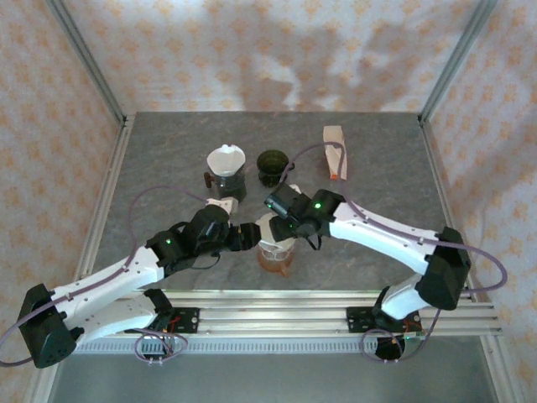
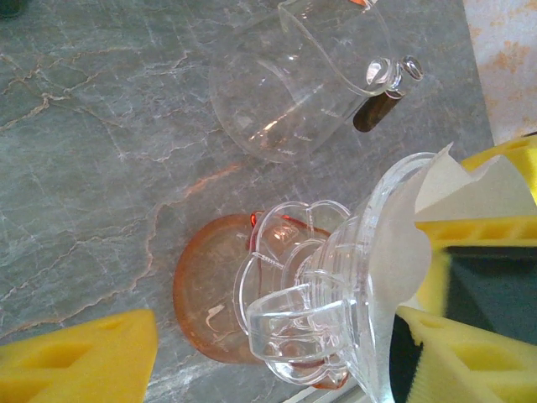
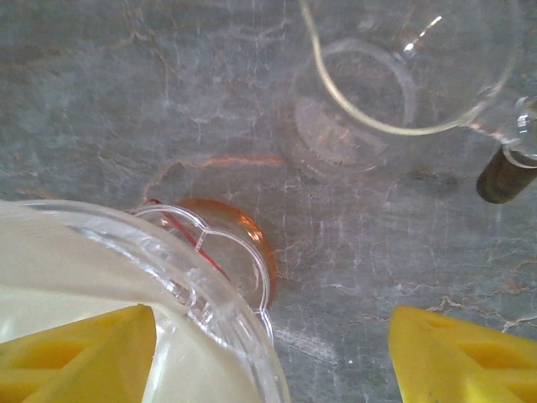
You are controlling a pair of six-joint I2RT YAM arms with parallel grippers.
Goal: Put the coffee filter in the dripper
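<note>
1. The left pincer (image 2: 281, 323) is released. Its yellow fingers (image 2: 75, 357) stand wide apart, with the dripper (image 2: 336, 281) between them. From above, it sits at 9 o'clock of the dripper.
2. The dripper is clear glass. It stands on an orange glass server (image 2: 205, 294) on the grey worktop (image 2: 84, 126).
3. The coffee filter (image 2: 403, 243) is white paper. It is inside the dripper, and its edge sticks up past the rim.
4. The right pincer (image 3: 273, 336) is released as well, at 12 o'clock of the dripper. One finger is over the paper in the dripper. The other is over bare worktop.
5. A clear glass jug (image 2: 285, 92) stands just past the dripper.
6. Farther off are a dark green cup (image 1: 273, 168) at 12 o'clock, a white paper cone (image 1: 226, 158) in a dark pot at 11 o'clock, and a paper packet (image 1: 336, 151) at 1 o'clock.
</note>
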